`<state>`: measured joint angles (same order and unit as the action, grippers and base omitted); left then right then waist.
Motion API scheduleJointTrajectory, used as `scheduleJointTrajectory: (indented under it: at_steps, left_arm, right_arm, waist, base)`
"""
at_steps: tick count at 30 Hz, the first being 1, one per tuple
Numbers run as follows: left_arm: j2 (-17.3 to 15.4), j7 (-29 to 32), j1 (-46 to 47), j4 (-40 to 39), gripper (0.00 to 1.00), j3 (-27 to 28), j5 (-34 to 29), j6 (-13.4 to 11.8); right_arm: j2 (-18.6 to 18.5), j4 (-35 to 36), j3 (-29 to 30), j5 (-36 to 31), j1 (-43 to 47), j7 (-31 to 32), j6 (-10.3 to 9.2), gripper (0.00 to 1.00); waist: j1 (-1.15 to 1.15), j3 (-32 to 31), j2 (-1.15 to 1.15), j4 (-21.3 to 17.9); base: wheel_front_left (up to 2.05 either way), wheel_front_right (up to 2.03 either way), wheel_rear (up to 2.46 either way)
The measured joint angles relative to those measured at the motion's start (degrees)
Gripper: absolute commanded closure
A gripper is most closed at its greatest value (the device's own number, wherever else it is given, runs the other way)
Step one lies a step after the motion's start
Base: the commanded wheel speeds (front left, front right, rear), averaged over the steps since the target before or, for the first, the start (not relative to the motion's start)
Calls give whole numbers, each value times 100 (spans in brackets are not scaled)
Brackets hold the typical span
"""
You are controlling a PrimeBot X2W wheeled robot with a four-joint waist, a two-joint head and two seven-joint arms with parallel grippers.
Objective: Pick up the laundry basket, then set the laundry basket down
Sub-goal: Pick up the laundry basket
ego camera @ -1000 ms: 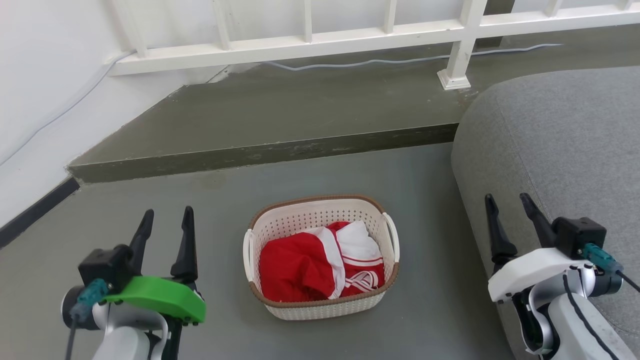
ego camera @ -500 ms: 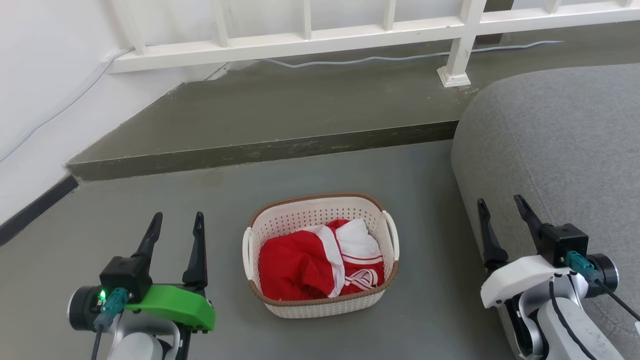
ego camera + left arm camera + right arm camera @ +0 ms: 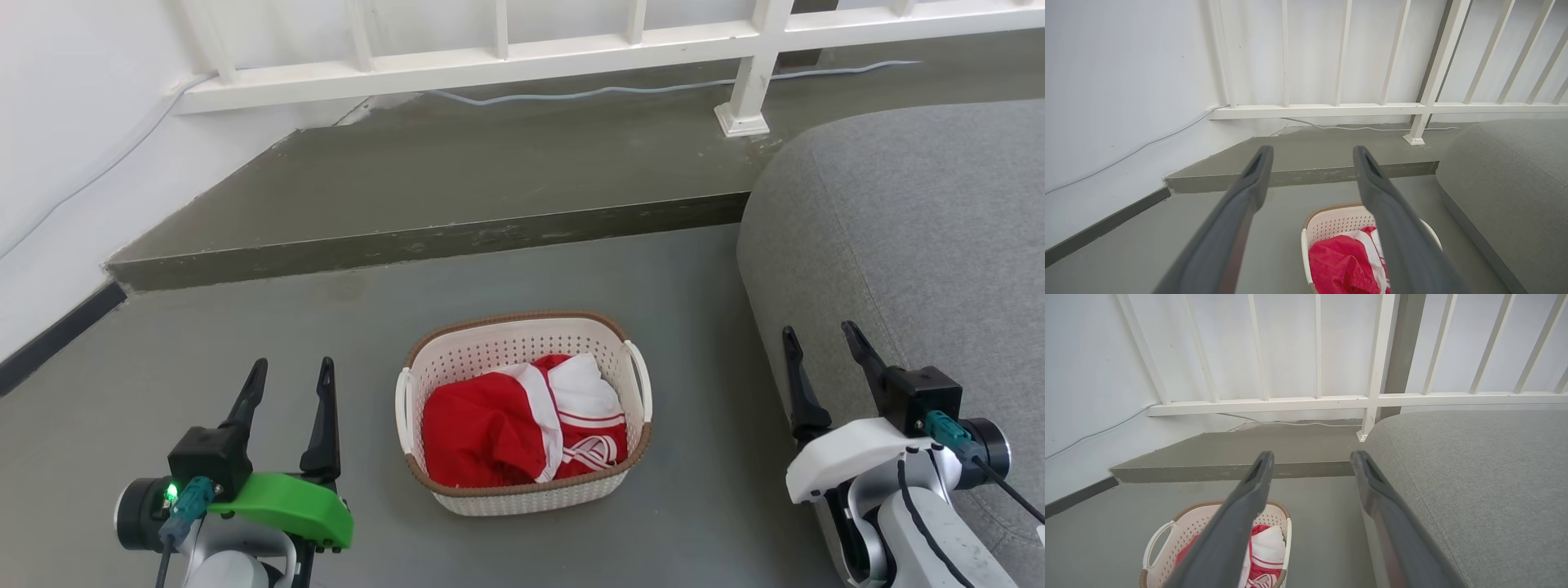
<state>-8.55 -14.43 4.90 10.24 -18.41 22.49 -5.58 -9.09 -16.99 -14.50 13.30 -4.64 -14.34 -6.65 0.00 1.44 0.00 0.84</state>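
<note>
In the last second both arms have sunk a little in the head view. The left end effector (image 3: 293,366) has also drifted slightly toward the laundry basket (image 3: 522,500). The whole picture has shifted a bit too, so part of this is the camera. The right end effector (image 3: 818,330) hangs just in front of the grey sofa (image 3: 898,229). Both have their two fingers spread apart and hold nothing. The laundry basket stands upright on the floor (image 3: 694,310) between them, well apart from each, with red-and-white clothing (image 3: 490,433) inside. I judge this to be the start of the approach: the pick-up is not yet begun, and each end effector must first come in to the basket's side.
</note>
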Motion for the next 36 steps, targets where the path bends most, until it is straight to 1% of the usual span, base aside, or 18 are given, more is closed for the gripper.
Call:
scheduleJointTrajectory:
  at_steps: [19, 29, 36]
  left_arm:
    - [48, 0, -1, 105, 0, 9, -2, -7]
    - [62, 0, 4, 89, 0, 5, -2, -7]
    - [67, 0, 93, 59, 0, -10, -2, -7]
  right_arm:
    - [52, -37, 22, -20, -3, 0, -1, 0]
    - [93, -34, 22, -22, -26, 0, -1, 0]
    - [133, -32, 41, -23, -208, 0, -1, 0]
  waist:
    - [0, 85, 0, 6]
    - [0, 398, 0, -4]
    - [0, 783, 0, -5]
  base:
    - [0, 0, 0]
    - [0, 0, 0]
    - [0, 0, 0]
